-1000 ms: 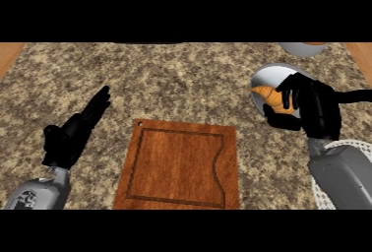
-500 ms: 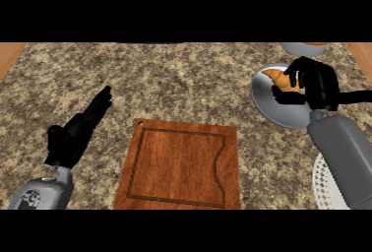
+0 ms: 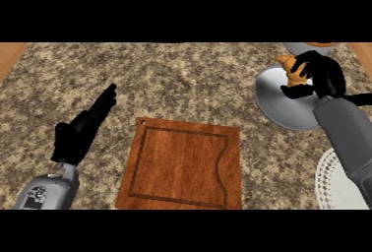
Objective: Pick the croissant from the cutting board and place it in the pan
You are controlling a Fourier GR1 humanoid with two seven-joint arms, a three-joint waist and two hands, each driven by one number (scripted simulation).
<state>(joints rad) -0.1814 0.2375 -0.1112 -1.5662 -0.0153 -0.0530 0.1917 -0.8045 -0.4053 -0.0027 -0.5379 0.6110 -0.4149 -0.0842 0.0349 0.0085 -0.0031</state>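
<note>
Croissant [image 3: 285, 63] is clasped in the curled right hand [image 3: 320, 74] over the pan [image 3: 283, 103], likely for release; the open left hand [image 3: 80, 133] is rested beside the cutting board [image 3: 181, 167].

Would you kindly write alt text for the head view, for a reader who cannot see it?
The right hand, fingers curled round an orange croissant, is at the far edge of a grey pan. The wooden cutting board lies bare at centre; the left hand rests open at left.

right hand [image 3: 320, 75] curled round croissant [image 3: 286, 62] over pan [image 3: 280, 103]; left hand [image 3: 81, 132] beside cutting board [image 3: 181, 167], fingers [image 3: 106, 98] straight
</note>
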